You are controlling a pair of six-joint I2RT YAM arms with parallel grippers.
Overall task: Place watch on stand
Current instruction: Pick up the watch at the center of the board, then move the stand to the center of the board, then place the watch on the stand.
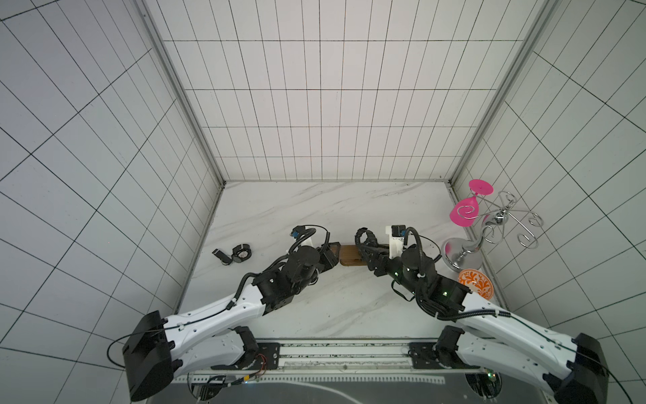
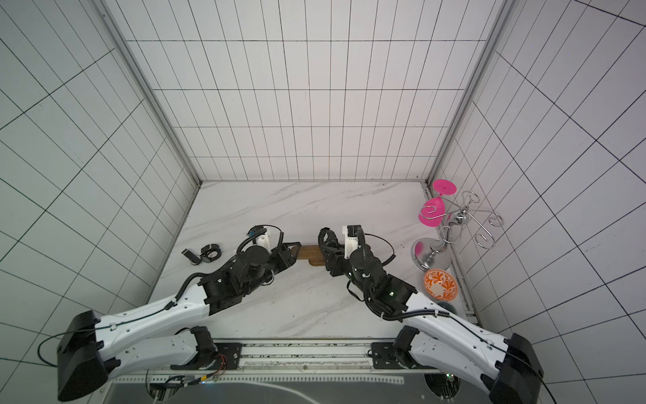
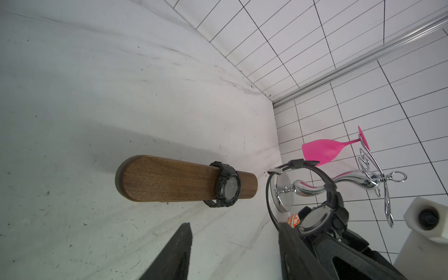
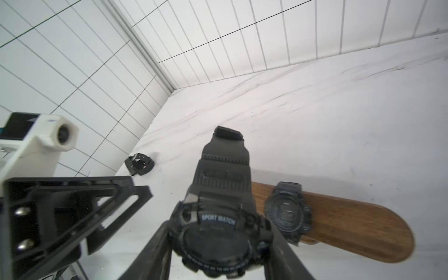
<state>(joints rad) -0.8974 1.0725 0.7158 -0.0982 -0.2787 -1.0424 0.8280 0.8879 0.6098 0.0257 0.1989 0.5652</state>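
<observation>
Right gripper (image 4: pixel 218 228) pinches a black watch (image 4: pixel 214 244); left gripper (image 3: pixel 234 232), spread and empty, faces the stand (image 3: pixel 169 179) ahead, ringed by a second watch (image 3: pixel 228 186).

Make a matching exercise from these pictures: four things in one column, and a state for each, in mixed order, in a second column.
Things:
1 right pincer
2 left pincer
3 stand
4 glass

States:
a hangs on the rack
b grips a watch
c open, empty
d second watch strapped around it

Pairs: 1-b, 2-c, 3-d, 4-a
</observation>
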